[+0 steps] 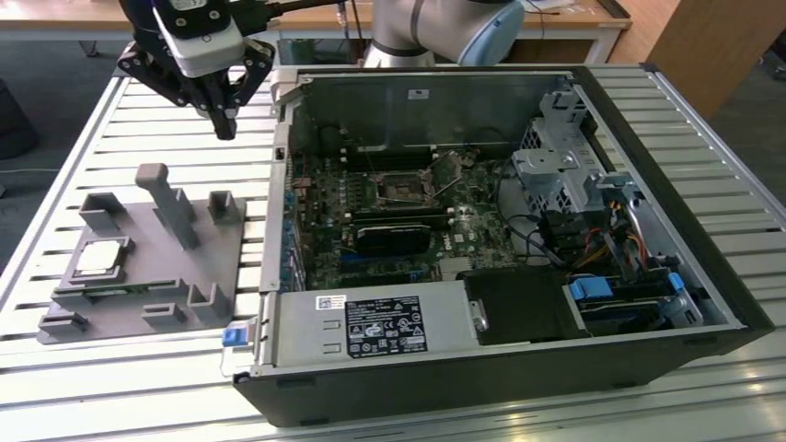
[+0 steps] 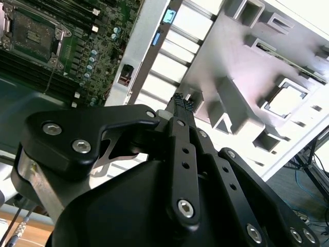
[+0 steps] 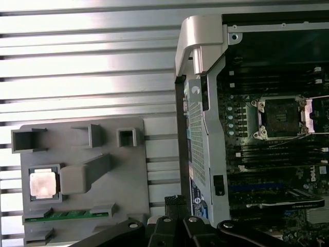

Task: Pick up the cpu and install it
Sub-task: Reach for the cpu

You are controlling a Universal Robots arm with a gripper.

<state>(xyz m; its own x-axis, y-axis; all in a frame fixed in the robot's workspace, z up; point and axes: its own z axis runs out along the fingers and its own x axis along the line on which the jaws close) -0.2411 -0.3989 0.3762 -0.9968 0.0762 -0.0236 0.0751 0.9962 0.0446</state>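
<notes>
Exterior view has the gripper (image 1: 225,127) hanging above the slatted table (image 1: 147,120), and its fingers are pinched together with nothing between them. The second wrist view backs that up, with the fingertips (image 2: 180,102) pressed tip to tip.

The cpu (image 1: 98,259) is well apart from the fingers. It lies flat, silver top up, in a square pocket of the grey fixture tray (image 1: 160,262), off toward the exterior view's left of the fingertips and lower down in that view. In the first wrist view a green memory stick (image 3: 69,215) sits in the same tray just beside the cpu, also well clear of the fingers.

On the exterior view's right of the fingers is the open computer case (image 1: 491,382), and its near side wall is the closest thing to the fingertips. The motherboard socket (image 1: 403,187) is inside the case, well apart from the fingers, a metal frame around a dark centre.
</notes>
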